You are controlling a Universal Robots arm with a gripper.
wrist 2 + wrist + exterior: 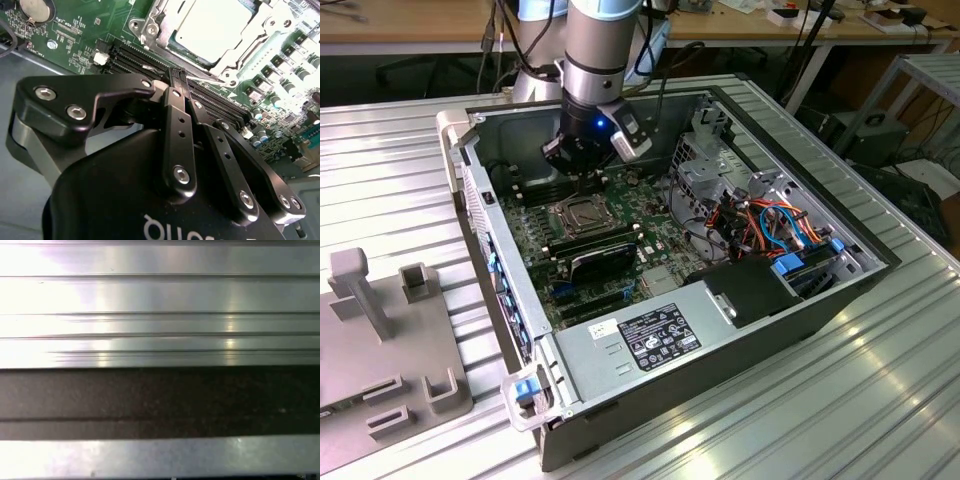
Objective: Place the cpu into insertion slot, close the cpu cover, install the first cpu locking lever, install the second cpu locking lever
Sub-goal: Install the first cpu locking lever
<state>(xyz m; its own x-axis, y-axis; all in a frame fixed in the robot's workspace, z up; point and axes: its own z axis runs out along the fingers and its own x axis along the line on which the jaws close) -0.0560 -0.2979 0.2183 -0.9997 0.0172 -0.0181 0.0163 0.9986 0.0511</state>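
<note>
Your gripper (181,75), fingers pinched together and empty, hangs at the socket's edge; the cpu (212,25) sits seated, cover (250,47) down over it, ready for levers.

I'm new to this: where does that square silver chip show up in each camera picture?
Exterior view: the cpu lies in its socket on the green board, just below the gripper.
Second wrist view: the cpu sits beyond the gripper.
First wrist view: ribbed metal, no cpu.
Shared landmark: the black memory slots.
</note>
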